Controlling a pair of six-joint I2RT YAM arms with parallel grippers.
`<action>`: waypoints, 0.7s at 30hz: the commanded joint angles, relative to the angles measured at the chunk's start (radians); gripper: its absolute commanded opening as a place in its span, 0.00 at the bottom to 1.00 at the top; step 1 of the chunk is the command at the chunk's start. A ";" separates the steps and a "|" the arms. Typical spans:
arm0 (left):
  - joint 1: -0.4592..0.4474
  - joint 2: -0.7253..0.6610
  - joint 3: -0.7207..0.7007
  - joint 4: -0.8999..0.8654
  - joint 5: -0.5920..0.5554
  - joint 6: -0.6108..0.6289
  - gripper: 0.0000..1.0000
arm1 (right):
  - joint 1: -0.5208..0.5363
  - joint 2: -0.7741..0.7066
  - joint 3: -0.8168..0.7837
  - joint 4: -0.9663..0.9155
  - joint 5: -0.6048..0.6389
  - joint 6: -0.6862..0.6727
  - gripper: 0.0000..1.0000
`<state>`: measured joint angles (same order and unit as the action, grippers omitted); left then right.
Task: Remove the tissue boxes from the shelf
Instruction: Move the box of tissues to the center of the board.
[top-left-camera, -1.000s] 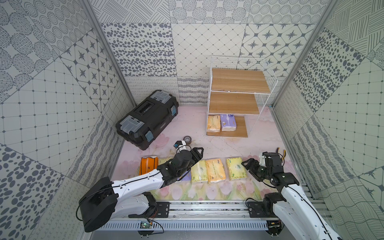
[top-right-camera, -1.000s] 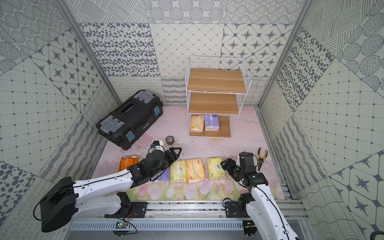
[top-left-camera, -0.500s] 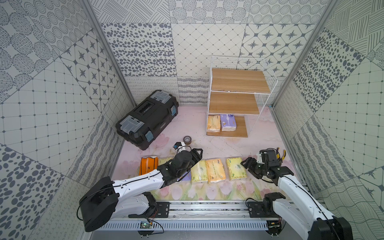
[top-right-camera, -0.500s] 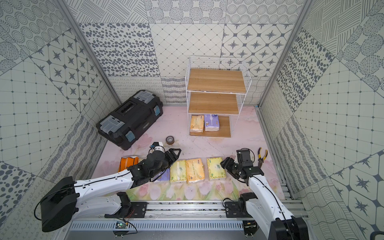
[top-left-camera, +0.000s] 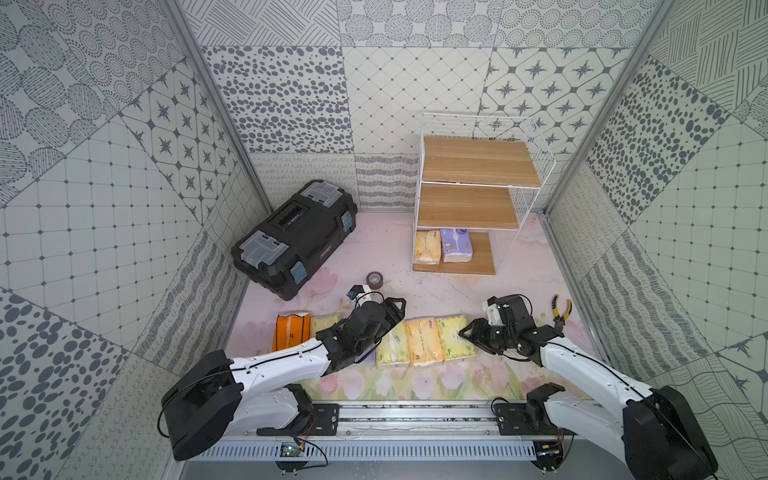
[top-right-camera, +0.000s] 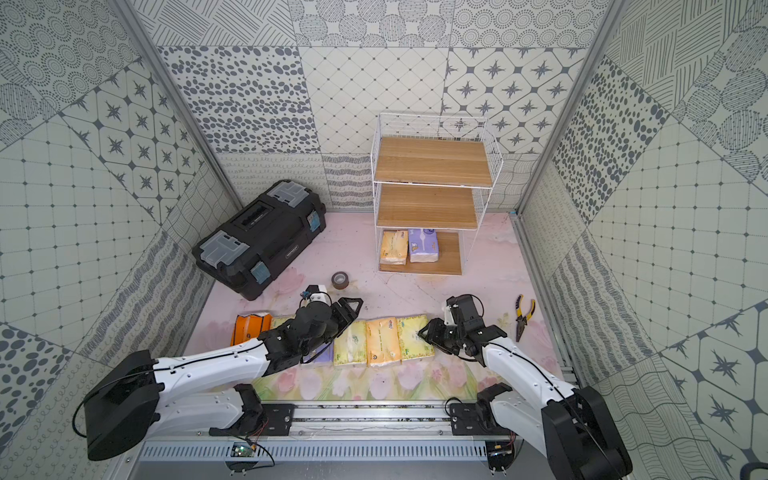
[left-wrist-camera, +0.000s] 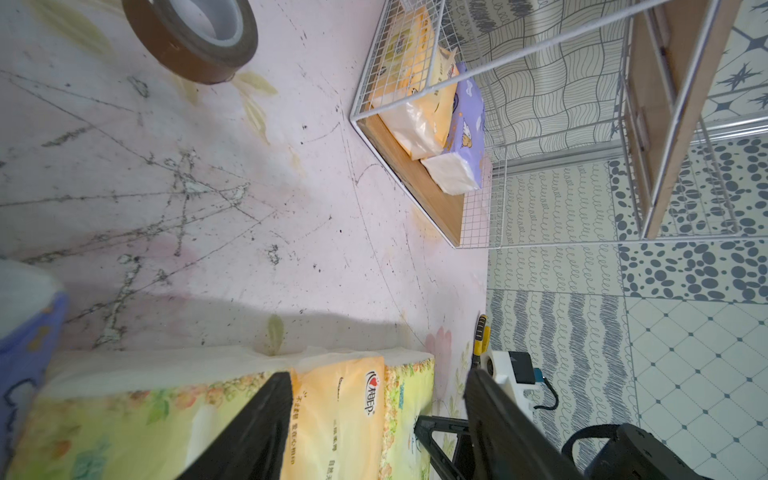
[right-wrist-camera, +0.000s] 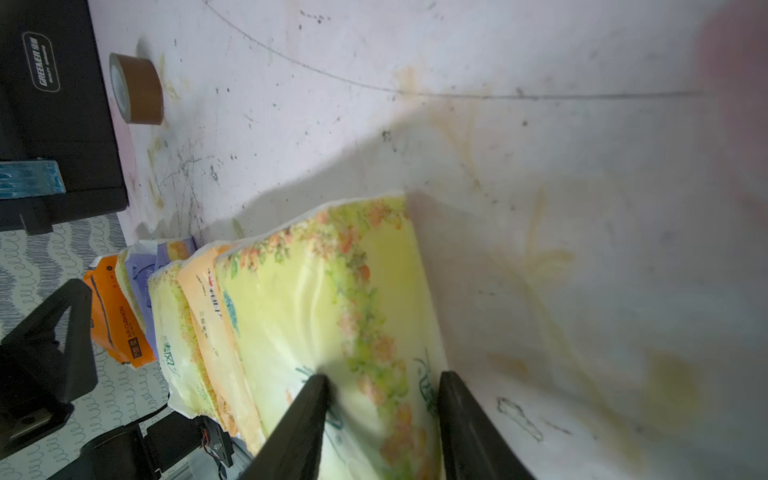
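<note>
The shelf (top-left-camera: 467, 205) stands at the back right. On its lowest board lie two tissue boxes, a yellow-orange one (top-left-camera: 428, 247) and a purple one (top-left-camera: 456, 246). Several more lie in a row on the floor: bright orange (top-left-camera: 291, 332), pale yellow-green (top-left-camera: 392, 345), another pale yellow-green, yellow-orange (top-left-camera: 424, 340), pale yellow-green (top-left-camera: 453, 336). A purple one (top-left-camera: 371, 356) is mostly hidden under my left arm. My left gripper (top-left-camera: 392, 309) hovers open above the row, holding nothing. My right gripper (top-left-camera: 465, 332) sits at the rightmost pack's right edge (right-wrist-camera: 374, 291), jaws apart over it.
A big black toolbox (top-left-camera: 295, 239) lies at the back left. A brown tape roll (top-left-camera: 375, 279) stands on the floor just beyond my left gripper. Yellow-handled pliers (top-left-camera: 561, 309) lie by the right wall. The arms' rail (top-left-camera: 415, 411) runs along the front.
My right gripper has moved left onto the rightmost pale pack's edge and its jaws have narrowed. The left arm has stayed still.
</note>
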<state>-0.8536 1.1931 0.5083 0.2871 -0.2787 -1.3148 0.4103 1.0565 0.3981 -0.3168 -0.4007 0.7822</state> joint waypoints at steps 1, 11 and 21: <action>0.007 0.011 0.000 0.044 0.012 -0.005 0.70 | 0.050 0.031 0.034 0.093 0.007 0.032 0.46; 0.008 0.043 0.012 0.051 0.007 -0.036 0.70 | 0.064 -0.082 0.079 0.024 0.316 0.109 0.66; 0.013 0.063 0.007 0.072 -0.006 -0.063 0.69 | 0.071 0.067 0.105 0.483 0.505 0.387 0.55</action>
<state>-0.8490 1.2507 0.5087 0.3077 -0.2722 -1.3605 0.4767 1.0412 0.4603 -0.0170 0.0376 1.0733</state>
